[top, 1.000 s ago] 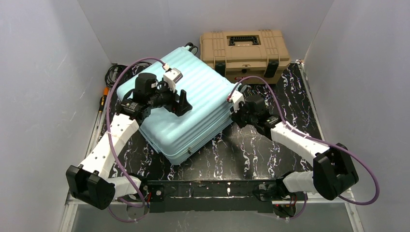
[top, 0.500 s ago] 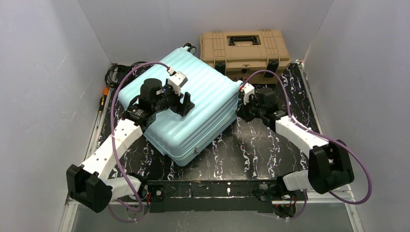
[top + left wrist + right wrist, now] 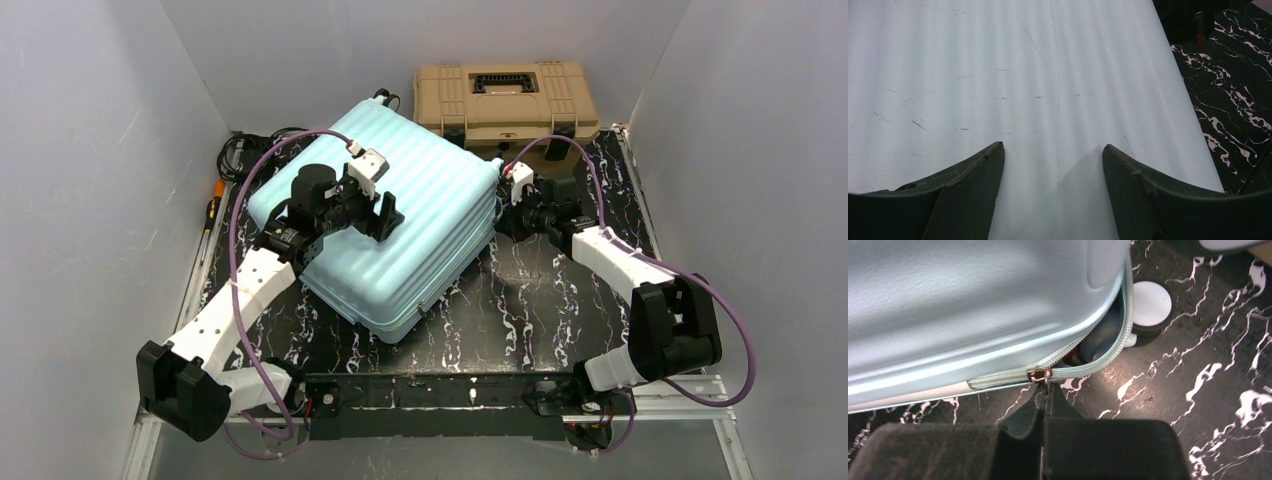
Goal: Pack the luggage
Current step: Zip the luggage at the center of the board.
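Observation:
The luggage (image 3: 420, 215), a pale mint-blue ribbed hard-shell suitcase, lies flat and slanted on the black marbled table (image 3: 530, 300). My left gripper (image 3: 385, 215) is open, its fingertips (image 3: 993, 152) down on the ribbed shell (image 3: 1023, 75) with nothing between them. My right gripper (image 3: 505, 212) is at the suitcase's right corner, shut on the pull of the brass zipper slider (image 3: 1039, 374). Left of the slider the zipper is closed. To its right a gap curves round the corner beside a wheel (image 3: 1152, 299).
A tan toolbox (image 3: 508, 105) with black latches stands at the back, just behind the suitcase's far corner. Black cables (image 3: 240, 150) and an orange-handled screwdriver (image 3: 212, 212) lie along the left wall. White walls close in the table on three sides.
My right gripper has travelled along the suitcase's right edge toward the far corner, still shut on the zipper pull. The suitcase slid slightly right. My left gripper shifted a little and narrowed.

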{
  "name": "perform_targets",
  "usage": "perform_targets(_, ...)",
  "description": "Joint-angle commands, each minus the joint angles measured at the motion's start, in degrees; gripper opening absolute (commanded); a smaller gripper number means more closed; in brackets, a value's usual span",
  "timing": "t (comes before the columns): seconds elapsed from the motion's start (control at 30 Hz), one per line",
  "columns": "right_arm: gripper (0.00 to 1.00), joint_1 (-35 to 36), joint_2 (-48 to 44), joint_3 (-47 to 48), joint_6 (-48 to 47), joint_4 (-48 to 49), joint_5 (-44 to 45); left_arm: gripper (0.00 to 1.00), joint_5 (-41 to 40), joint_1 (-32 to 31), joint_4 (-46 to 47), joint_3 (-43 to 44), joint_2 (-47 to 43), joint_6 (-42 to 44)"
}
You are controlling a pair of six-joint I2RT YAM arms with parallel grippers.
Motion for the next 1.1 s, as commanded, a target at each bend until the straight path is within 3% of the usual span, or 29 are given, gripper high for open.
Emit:
perform_targets(0.0,0.01,-4.8,-0.5,1.8,-11.8,2.5,9.0,0.72,-4.1,0.1,-13.8,-1.1,1.4,3.1)
perform_targets(0.1,0.01,-4.8,-4.7,0.5,-14.6,1.4,6.1,0.79,-5.3,-0.1,-16.2,4.3,0.8,4.0)
perform_targets(0.2,0.01,-4.8,-10.7,-1.1,-13.3,6.5,9.3,0.90,-9.8,-0.1,-17.9,9.5,0.1,4.5)
perform_targets(0.37,0.01,-4.8,-13.8,4.1,-11.6,5.1,12.1,0.98,-24.5,0.0,-18.8,16.8,0.4,6.6)
perform_targets(0.5,0.01,-4.8,-15.5,4.4,-12.3,3.6,13.3,0.98,-34.5,3.0,-18.6,20.6,1.7,8.2)
perform_targets(0.7,0.01,-4.8,-19.7,1.7,-16.0,-3.1,13.3,0.98,-29.5,17.9,-20.9,23.9,5.6,3.9)
perform_targets(0.9,0.01,-4.8,-23.1,1.5,-19.8,-11.4,12.1,0.98,-28.0,21.9,-19.5,21.2,7.5,5.3)
perform_targets(0.93,0.08,-4.8,-23.1,2.0,-20.9,-12.1,12.5,0.98,-27.7,22.2,-19.7,20.9,7.5,5.3)
perform_targets(0.97,0.26,-4.8,-23.2,2.8,-21.6,-12.3,13.6,0.98,-27.6,22.4,-20.0,20.6,7.3,5.4)
perform_targets(1.0,0.39,-4.8,-23.3,4.0,-23.1,-12.8,14.5,0.98,-27.6,22.8,-20.4,20.3,7.3,5.4)
perform_targets(1.07,0.56,-4.8,-23.0,6.7,-27.8,-13.4,16.1,0.98,-27.4,23.9,-21.5,19.9,7.0,5.5)
